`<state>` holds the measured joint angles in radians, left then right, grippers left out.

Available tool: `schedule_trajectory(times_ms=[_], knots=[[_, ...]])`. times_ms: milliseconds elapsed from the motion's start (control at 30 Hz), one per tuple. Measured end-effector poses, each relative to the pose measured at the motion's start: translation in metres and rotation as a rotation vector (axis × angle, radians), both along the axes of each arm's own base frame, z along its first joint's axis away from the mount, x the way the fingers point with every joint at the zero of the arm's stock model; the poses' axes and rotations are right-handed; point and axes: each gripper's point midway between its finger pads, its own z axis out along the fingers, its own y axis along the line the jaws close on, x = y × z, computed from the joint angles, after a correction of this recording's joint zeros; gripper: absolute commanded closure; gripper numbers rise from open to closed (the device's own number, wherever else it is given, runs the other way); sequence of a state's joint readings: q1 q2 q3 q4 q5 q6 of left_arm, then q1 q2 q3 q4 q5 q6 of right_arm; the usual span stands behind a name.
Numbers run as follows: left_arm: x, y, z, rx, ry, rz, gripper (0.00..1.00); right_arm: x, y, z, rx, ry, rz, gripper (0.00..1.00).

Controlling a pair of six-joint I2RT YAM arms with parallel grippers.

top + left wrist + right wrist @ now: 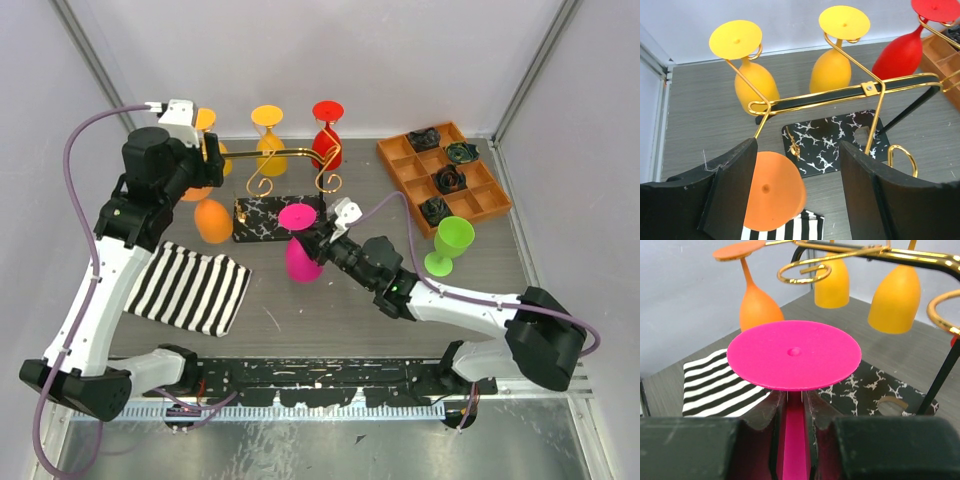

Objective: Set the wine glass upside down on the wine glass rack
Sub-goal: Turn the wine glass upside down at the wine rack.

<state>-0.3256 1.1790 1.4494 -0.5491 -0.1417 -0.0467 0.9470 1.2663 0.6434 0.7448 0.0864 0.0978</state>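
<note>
Just in front of the wine glass rack [285,153], by the near right corner of its marbled base [258,220], our right tool [792,410] is clamped on the stem of the pink wine glass [794,354], which we hold upside down, flat foot on top and bowl below. At the rack's left end our left tool [797,185] hangs with its jaws spread and nothing between them, above an inverted orange glass [772,192]. Beyond the gold bar we see two yellow glasses [832,70] and a red glass [897,55] hanging foot-up.

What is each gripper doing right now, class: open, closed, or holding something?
Left gripper: open, holding nothing.
Right gripper: closed on the pink wine glass stem.
</note>
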Motion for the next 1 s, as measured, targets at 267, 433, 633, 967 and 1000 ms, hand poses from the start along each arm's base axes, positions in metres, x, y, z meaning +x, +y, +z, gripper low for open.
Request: schedule_trajectory(times_ms=[267, 433, 633, 967, 1000], knots=[[0.013, 0.031, -0.013, -0.076, 0.010, 0.072, 0.29, 0.021, 0.007, 0.031, 0.075, -0.081, -0.069, 0.99], [0.015, 0.039, -0.031, -0.116, 0.049, 0.089, 0.29, 0.034, 0.014, 0.041, 0.084, -0.120, -0.105, 0.99], [0.013, 0.037, -0.031, -0.136, 0.041, 0.075, 0.29, 0.046, 0.026, 0.035, 0.062, -0.132, -0.121, 0.99], [0.010, 0.041, -0.029, -0.143, 0.029, 0.084, 0.29, 0.063, 0.032, 0.030, 0.041, -0.140, -0.181, 0.99], [0.010, 0.041, -0.029, -0.143, 0.029, 0.084, 0.29, 0.065, 0.033, 0.031, 0.042, -0.141, -0.184, 0.99]])
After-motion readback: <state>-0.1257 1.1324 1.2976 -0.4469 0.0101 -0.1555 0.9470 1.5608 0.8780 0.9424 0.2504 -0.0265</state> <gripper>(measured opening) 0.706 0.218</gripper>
